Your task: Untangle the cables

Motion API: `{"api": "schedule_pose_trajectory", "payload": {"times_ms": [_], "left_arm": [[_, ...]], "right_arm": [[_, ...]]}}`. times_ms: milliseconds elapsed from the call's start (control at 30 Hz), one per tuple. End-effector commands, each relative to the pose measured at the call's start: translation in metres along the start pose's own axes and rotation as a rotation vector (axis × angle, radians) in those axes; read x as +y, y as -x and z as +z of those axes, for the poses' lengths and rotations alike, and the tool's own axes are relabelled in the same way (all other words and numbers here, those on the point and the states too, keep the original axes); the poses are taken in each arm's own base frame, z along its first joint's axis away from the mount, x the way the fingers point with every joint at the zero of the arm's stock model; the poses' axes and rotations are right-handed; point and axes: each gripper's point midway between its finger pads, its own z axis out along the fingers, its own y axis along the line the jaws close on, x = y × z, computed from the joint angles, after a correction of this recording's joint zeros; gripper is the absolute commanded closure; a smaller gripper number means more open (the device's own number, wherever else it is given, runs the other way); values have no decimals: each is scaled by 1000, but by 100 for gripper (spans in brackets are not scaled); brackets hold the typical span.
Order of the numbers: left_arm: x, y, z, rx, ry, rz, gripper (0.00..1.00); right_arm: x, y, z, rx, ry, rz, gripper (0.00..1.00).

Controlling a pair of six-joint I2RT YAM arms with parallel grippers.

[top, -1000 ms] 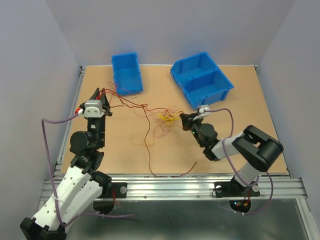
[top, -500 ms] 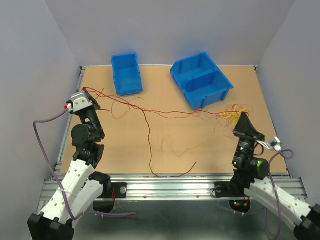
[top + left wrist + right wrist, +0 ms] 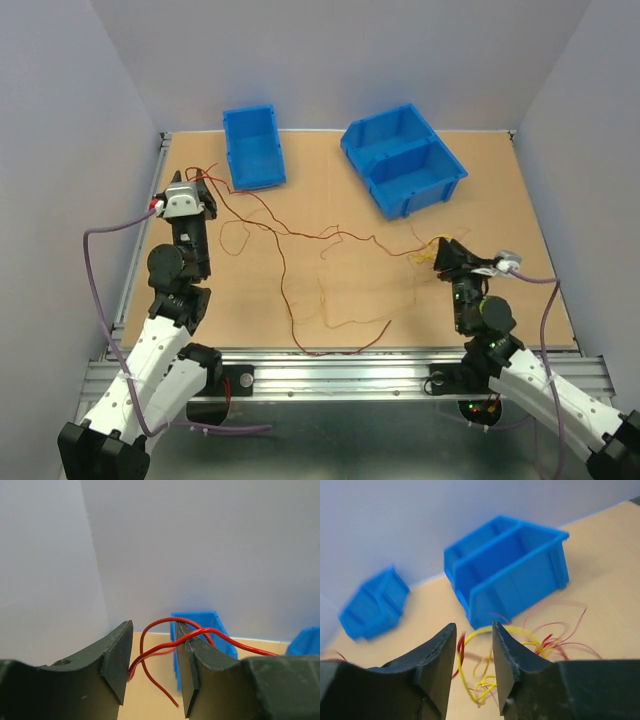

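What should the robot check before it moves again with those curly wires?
1. Left end effector open: ok, jaws apart.
2. Red wire free of it: not ok, it drapes over one finger.
3. Right end effector open: ok, jaws apart.
4. Yellow wires clear of it: not ok, a loop runs between the jaws.
5. Red and yellow separated: not ok, they mix beside the right end effector.
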Motion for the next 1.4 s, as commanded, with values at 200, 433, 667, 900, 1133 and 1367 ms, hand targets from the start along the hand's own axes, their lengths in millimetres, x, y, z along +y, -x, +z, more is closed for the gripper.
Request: {"api": "schedule_pose_trajectory", "payload": {"times_ms": [200,433,667,900,1133,1367], "left_arm": [[-44,26,-12,-103,-282,-12,50],[-74,23,-21,-108,-456,-1,50],[-78,20,-20,-89,-478,-3,50],[-79,27,-18,-87,-481,-23,51],[-82,48,-12,-99,-498,-38,57],[-83,86,-8,-142,-523,-64,89]], "right_arm": [[97,-74,-14,352,537,-183,26],[190,-83,-29,415,1013,-168,23],[241,-114,-26,492,1252,-166,23],[284,-146,-14,520,1387,-170,23],[331,-169,10,481,1394,-168,23],[363,-198,34,462,1369,-158,43]]}}
